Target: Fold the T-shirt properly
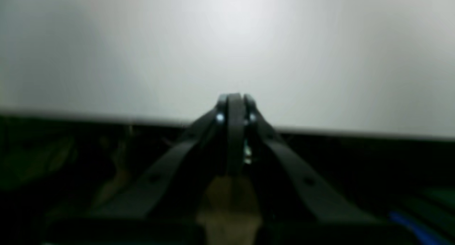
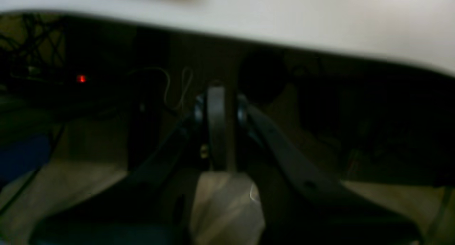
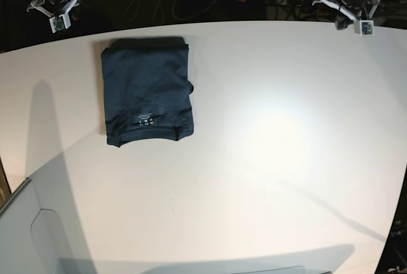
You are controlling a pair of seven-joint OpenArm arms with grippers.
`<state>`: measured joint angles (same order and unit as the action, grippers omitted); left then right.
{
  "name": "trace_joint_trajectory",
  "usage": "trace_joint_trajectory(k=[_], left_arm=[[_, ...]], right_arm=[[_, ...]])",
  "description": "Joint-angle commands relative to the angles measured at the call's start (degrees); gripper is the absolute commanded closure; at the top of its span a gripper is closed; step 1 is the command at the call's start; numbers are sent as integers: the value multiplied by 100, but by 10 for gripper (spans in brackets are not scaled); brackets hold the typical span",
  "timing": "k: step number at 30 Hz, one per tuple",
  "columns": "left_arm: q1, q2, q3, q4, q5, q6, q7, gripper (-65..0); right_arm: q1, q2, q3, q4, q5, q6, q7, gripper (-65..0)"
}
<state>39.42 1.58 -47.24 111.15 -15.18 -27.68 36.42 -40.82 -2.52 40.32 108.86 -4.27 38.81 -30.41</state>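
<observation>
Base view alone shows folded T-shirt [image 3: 147, 91]; wrist views show both arms' fingers [image 1: 233, 102] [image 2: 217, 95] closed, empty.

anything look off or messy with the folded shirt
Nothing much stands out. The dark navy-blue cotton T-shirt lies folded in a compact rectangle on the white table, label showing, with only a slight bulge on one side edge.

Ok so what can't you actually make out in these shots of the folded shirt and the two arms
- T-shirt: absent from both wrist views, which face the table edge; inner folds hidden under its top layer in the base view.
- Neck label: too small to read in the base view.
- Left gripper and right gripper: blurred wrist views, though both look closed and empty.
- Both arms: cut off by the base view's top edge.
</observation>
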Motion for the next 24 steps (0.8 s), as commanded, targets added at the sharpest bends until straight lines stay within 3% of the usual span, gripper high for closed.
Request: trace_joint_trajectory(k=[1,6,10,16,24], left_arm=[[177,66,-54,71,-34,-5,-78,0],[590,338,-27,-359,-25,-5,-78,0],[572,285,-27,-1476,-25,-5,-130,0],[-17,-365,289,-3612,-16,30,-886,0],[-1080,-1385,2786,-6838,-16,47,-2627,0]], right_arm=[[-134,46,26,37,45,119,74,-14],[-125,55,8,-666,45,119,110,-14],[192,380,-247,-1703,36,119,110,-14],[886,828,-792,-3558,27,119,347,-14],[1449,1066,-1777,-5290,10,119,1490,-14]])
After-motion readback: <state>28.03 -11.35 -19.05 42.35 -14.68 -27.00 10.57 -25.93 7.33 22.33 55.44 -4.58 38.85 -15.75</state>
